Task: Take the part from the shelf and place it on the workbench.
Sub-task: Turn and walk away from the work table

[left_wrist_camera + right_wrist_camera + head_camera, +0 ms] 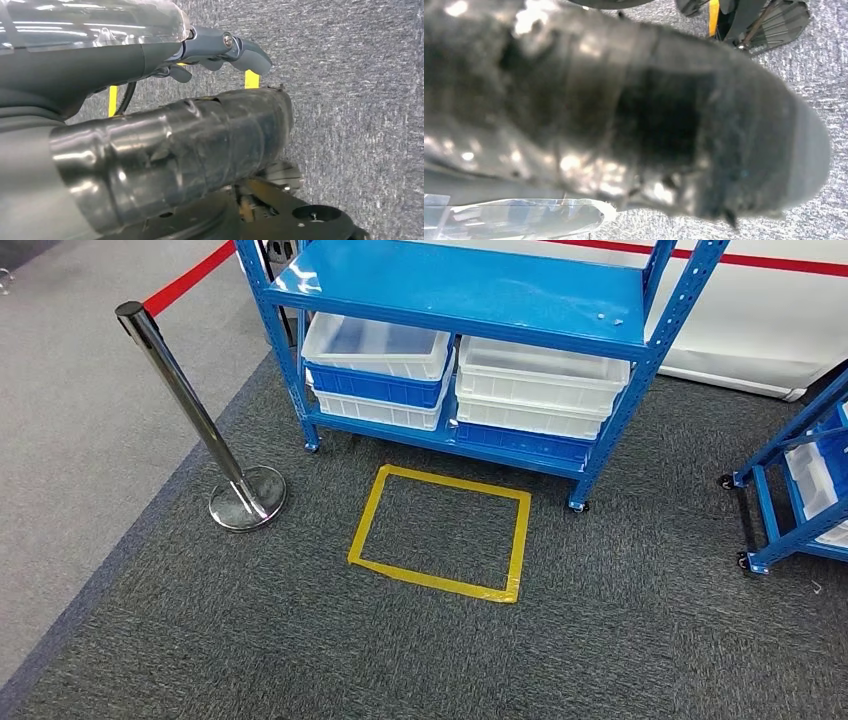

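A blue metal shelf (470,285) stands ahead of me on the dark carpet. Its lower level carries two stacks of white and blue bins; the top left white bin (375,345) looks bare inside, and the shelf board hides the inside of the right stack (540,375). My left hand (220,47) hangs over the carpet with its grey fingers stretched out and nothing in them. A dark tape-wrapped part of it crosses the left wrist view. My right hand (649,115) is a close, blurred dark mass above the carpet, and its fingers cannot be made out.
A yellow tape rectangle (440,532) marks the carpet just in front of the shelf. A chrome stanchion (190,400) with a red belt (190,278) stands to the left. A second blue wheeled rack (800,480) with bins is at the right edge.
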Motion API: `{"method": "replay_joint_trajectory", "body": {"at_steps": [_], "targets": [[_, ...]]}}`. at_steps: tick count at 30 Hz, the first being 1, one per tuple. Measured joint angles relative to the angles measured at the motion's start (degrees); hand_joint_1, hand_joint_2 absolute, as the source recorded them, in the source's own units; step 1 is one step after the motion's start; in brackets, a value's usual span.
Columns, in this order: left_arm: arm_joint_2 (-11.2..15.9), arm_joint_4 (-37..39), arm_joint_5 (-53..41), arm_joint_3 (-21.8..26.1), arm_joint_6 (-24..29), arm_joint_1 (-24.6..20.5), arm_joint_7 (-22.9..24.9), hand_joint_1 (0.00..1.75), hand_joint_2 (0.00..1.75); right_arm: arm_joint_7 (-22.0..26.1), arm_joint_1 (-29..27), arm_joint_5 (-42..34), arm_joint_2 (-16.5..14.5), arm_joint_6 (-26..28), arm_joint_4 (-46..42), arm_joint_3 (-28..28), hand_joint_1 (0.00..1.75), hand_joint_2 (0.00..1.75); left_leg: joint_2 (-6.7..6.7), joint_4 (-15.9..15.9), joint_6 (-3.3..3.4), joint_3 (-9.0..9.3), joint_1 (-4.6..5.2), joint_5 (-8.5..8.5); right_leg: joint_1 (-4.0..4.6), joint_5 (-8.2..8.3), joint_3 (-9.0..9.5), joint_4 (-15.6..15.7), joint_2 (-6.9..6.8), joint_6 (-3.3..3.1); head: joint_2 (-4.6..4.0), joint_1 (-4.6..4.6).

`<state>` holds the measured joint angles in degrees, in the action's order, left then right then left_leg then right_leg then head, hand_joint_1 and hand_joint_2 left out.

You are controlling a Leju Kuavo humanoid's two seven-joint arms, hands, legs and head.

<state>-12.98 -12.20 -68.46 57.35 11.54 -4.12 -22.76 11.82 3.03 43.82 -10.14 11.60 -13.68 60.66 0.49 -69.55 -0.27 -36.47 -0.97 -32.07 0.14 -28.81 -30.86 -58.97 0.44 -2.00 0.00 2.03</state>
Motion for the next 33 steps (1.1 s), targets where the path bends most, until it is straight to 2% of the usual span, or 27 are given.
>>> {"method": "replay_joint_trajectory", "body": {"at_steps": [1, 2, 3, 5, 8, 9, 10, 12, 13, 14, 15, 16, 17, 18, 20, 23, 24, 25, 27, 28, 29, 30, 32, 33], "targets": [[0.0, 0.0, 0.0, 0.0, 0.0, 0.0, 0.0, 0.0, 0.0, 0.0, -0.1, 0.0, 0.0, 0.0, 0.0, 0.0, 0.0, 0.0, 0.0, 3.5, 0.33, 0.96, 0.13, 2.62, 0.05, -0.33, 0.34, 0.0, 0.05, 0.08, 0.0, 0.02], [0.0, 0.0, 0.0, 0.0, 0.0, 0.1, 0.0, 0.0, 0.0, 0.0, -0.1, 0.0, 0.0, 0.0, 0.0, 0.0, 0.0, 0.0, 0.0, 6.4, 0.66, 1.72, 0.37, 4.03, 0.11, -0.61, 0.63, 0.0, 0.06, 0.24, 0.0, 0.04], [0.0, 0.0, 0.0, 0.0, 0.0, 0.0, 0.0, 0.0, 0.0, 0.0, 0.0, 0.0, 0.0, 0.0, 0.0, 0.0, 0.0, 0.0, -0.04, 8.5, 1.0, 2.26, 0.62, 4.64, 0.12, -0.85, 0.7, -0.1, 0.07, 0.47, 0.0, -0.01], [0.1, 0.0, 0.0, 0.0, 0.0, 0.0, 0.0, 0.0, 0.0, 0.0, 0.1, 0.0, 0.0, -0.2, 0.1, 0.0, 0.0, 0.0, -0.1, 9.6, 1.46, 2.44, 0.97, 4.58, 0.13, -1.2, 0.75, -0.1, 0.08, 1.11, 0.0, -0.1], [0.0, 0.0, 0.0, 0.0, 0.0, 0.1, 0.0, 0.0, 0.0, 0.0, 0.2, 0.1, 0.0, -0.6, 0.1, 0.0, 0.0, 0.0, -0.02, 10.9, 2.09, 3.53, 0.51, 5.65, 0.21, -2.3, 0.88, -1.0, -0.02, 2.13, 0.0, -0.08], [0.0, 0.0, 0.0, 0.0, 0.0, 0.0, 0.0, 0.0, 0.0, 0.0, 0.3, 0.1, 0.0, -0.7, 0.1, 0.0, 0.0, 0.0, 0.02, 11.3, 2.33, 3.96, 0.32, 5.71, 0.14, -3.4, 0.01, -3.0, -0.08, 2.45, 0.0, -0.01], [-0.1, 0.0, 0.0, 0.0, 0.0, -0.1, 0.0, 0.0, 0.0, 0.0, 0.3, 0.1, 0.1, -0.7, 0.1, 0.0, 0.0, 0.0, 0.08, 11.6, 2.54, 4.27, 0.26, 5.65, -0.08, -4.85, -1.62, -6.1, -0.12, 2.73, 0.0, 0.06], [-0.1, 0.0, 0.0, 0.0, 0.0, -0.1, 0.0, 0.0, 0.0, 0.0, 0.3, 0.1, 0.1, -0.7, 0.1, 0.0, 0.0, 0.0, 0.09, 11.7, 2.81, 4.68, 0.25, 5.24, -0.47, -7.39, -6.06, -13.4, -0.14, 3.26, 0.0, 0.11], [-0.1, 0.0, 0.0, 0.0, 0.0, -0.1, 0.0, 0.0, 0.0, 0.0, 0.3, 0.1, 0.1, -0.7, 0.1, 0.0, 0.0, 0.0, 0.09, 11.7, 2.82, 4.97, 0.24, 4.96, -0.68, -7.34, -7.64, -15.5, -0.16, 3.48, 0.0, 0.11], [-0.1, 0.0, 0.0, 0.0, 0.0, -0.1, 0.0, 0.0, 0.0, 0.0, 0.2, 0.1, 0.1, -0.7, 0.1, 0.0, 0.0, 0.0, 0.06, 11.7, 2.76, 5.37, 0.22, 4.63, -0.9, -6.02, -8.17, -15.4, -0.18, 3.66, 0.0, 0.1], [-0.1, 0.0, 0.0, 0.0, 0.0, 0.0, 0.0, 0.0, 0.0, 0.0, 0.1, 0.1, 0.1, -0.7, 0.1, 0.0, 0.0, 0.0, 0.01, 11.6, 2.63, 5.87, 0.19, 4.26, -1.11, -3.67, -7.6, -13.1, -0.22, 3.76, 0.0, 0.11], [-0.1, 0.0, 0.0, 0.0, -0.1, 0.0, 0.0, 0.0, 0.0, 0.0, 0.1, 0.1, 0.1, -0.7, 0.1, 0.0, 0.0, 0.0, -0.05, 11.6, 2.44, 6.41, 0.17, 3.87, -1.27, -0.9, -6.28, -9.3, -0.29, 3.76, 0.0, 0.11], [-0.1, 0.0, 0.0, 0.0, -0.1, 0.0, 0.0, 0.0, 0.0, 0.0, 0.0, 0.1, 0.1, -0.7, 0.1, 0.0, 0.0, 0.0, -0.08, 11.6, 2.13, 6.82, 0.25, 3.44, -1.22, 1.01, -4.81, -5.6, -0.38, 3.64, 0.0, 0.13], [-0.2, 0.0, 0.0, 0.0, -0.1, 0.0, 0.0, 0.0, 0.0, 0.0, 0.0, 0.1, 0.1, -0.7, 0.1, 0.0, 0.0, 0.0, -0.09, 11.5, 1.76, 7.06, 0.32, 3.07, -1.12, 2.05, -3.62, -2.8, -0.46, 3.41, 0.0, 0.12], [-0.2, 0.0, 0.0, 0.0, -0.1, -0.1, 0.0, 0.0, 0.0, 0.1, 0.1, 0.1, 0.1, -0.7, 0.1, 0.0, 0.0, 0.0, 0.01, 11.6, 1.04, 7.24, 0.44, 2.6, -0.73, 1.88, -2.7, -0.8, -0.47, 2.87, 0.0, 0.08], [-0.3, 0.0, 0.0, 0.0, -0.1, -0.3, 0.0, 0.0, 0.0, 0.1, 0.1, 0.2, 0.2, -0.7, 0.1, -0.1, 0.0, 0.0, 0.06, 11.0, 0.16, 7.63, 0.29, 1.8, -0.94, 1.65, -1.84, 0.1, -0.46, 1.82, 0.0, 0.03], [-0.3, 0.0, 0.0, 0.0, -0.1, -0.4, 0.0, 0.0, 0.0, 0.1, 0.1, 0.2, 0.2, -0.7, 0.1, -0.1, 0.0, 0.0, 0.03, 9.3, -0.1, 6.99, 0.24, 0.86, -1.08, 1.58, -1.43, 0.4, -0.52, 1.44, 0.0, 0.01], [-0.3, 0.0, 0.0, 0.0, -0.2, -0.3, 0.0, 0.0, 0.0, 0.1, 0.0, 0.2, 0.2, -0.7, 0.1, -0.1, 0.0, 0.0, -0.02, 6.1, -0.32, 5.39, 0.16, -0.56, -1.14, 1.48, -1.06, 0.6, -0.58, 1.1, 0.0, -0.03], [-0.3, 0.0, 0.0, 0.0, -0.1, -0.2, 0.0, 0.0, 0.0, 0.1, 0.1, 0.3, 0.2, -0.7, 0.1, -0.1, 0.0, 0.0, -0.04, -1.9, -0.6, 0.62, 0.15, -3.38, -1.03, 1.07, -0.65, 0.7, -0.59, 0.66, 0.0, -0.08], [-0.3, 0.0, 0.0, 0.0, -0.1, -0.2, 0.0, 0.0, 0.0, 0.1, 0.1, 0.3, 0.2, -0.7, 0.1, -0.1, 0.0, 0.0, -0.04, -4.9, -0.68, -1.48, 0.14, -3.96, -0.97, 0.83, -0.41, 0.7, -0.53, 0.56, 0.0, -0.08], [-0.3, 0.0, 0.0, 0.0, -0.1, -0.1, 0.0, 0.0, 0.0, 0.1, 0.1, 0.3, 0.2, -0.7, 0.1, -0.1, 0.0, 0.0, -0.04, -5.8, -0.7, -2.58, 0.14, -3.18, -0.95, 0.52, -0.04, 0.7, -0.44, 0.56, 0.0, -0.08], [-0.3, 0.0, 0.0, 0.0, -0.1, 0.0, 0.0, 0.0, 0.0, 0.1, 0.1, 0.3, 0.2, -0.7, 0.1, -0.1, 0.0, 0.0, -0.04, -4.5, -0.66, -2.61, 0.14, -1.36, -0.94, 0.18, 0.45, 0.7, -0.34, 0.65, 0.0, -0.08], [-0.3, 0.0, 0.0, 0.0, -0.2, 0.1, 0.0, 0.0, 0.0, 0.1, 0.0, 0.3, 0.2, -0.8, 0.1, -0.1, 0.0, 0.0, -0.04, 3.0, -0.36, -0.16, 0.15, 3.94, -0.92, -0.7, 1.51, 0.6, -0.21, 1.02, 0.0, -0.06], [-0.3, 0.0, 0.0, 0.0, -0.2, 0.1, 0.0, 0.0, 0.0, 0.1, 0.0, 0.3, 0.2, -0.8, 0.1, -0.1, 0.0, 0.0, -0.06, 6.6, -0.15, 1.23, 0.22, 5.56, -0.8, -1.18, 1.79, 0.5, -0.15, 1.33, 0.0, -0.06]]}}
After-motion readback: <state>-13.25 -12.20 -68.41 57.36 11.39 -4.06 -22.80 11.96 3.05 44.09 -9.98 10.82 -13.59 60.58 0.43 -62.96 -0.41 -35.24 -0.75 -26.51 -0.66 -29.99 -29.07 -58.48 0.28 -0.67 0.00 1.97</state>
